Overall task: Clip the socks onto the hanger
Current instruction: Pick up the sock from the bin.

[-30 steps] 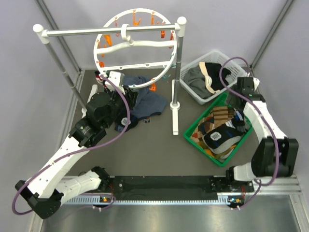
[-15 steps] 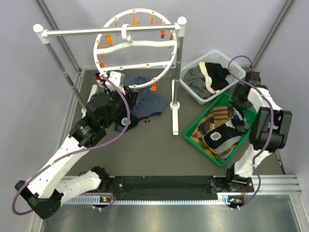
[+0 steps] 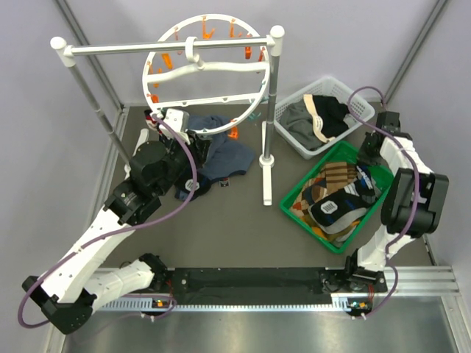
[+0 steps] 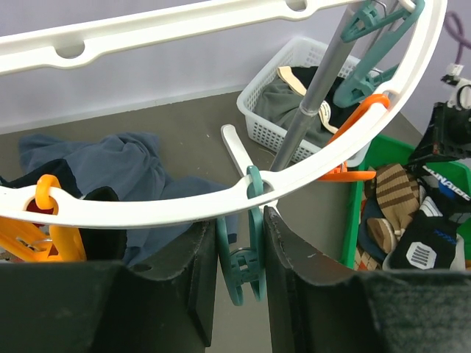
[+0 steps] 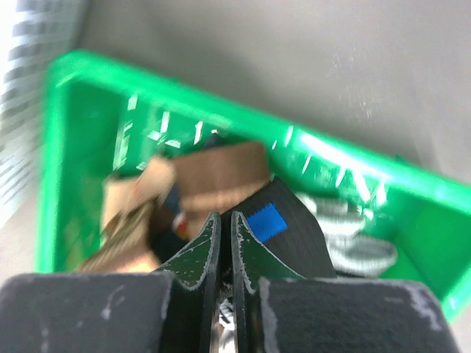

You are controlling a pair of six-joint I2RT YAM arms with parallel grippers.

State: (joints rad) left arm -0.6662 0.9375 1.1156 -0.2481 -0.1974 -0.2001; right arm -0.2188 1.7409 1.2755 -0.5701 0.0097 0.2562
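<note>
white "dunlop" lettering marks a black sock (image 4: 447, 193) in green bin (image 4: 352, 220).

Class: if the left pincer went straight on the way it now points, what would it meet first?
Probably the teal clip hanging from the hanger ring, which sits between the left pincer fingers already; depth is uncertain.

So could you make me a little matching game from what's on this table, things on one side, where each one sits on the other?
Things:
1. teal plastic clip
2. green plastic bin
3. white mesh basket
4. blue-grey garment

Places:
A. holds striped and dark socks
B. between the left gripper's fingers
C. on the table under the round white hanger
D. holds grey, black and cream clothes

Pairs: 1-B, 2-A, 3-D, 4-C
</note>
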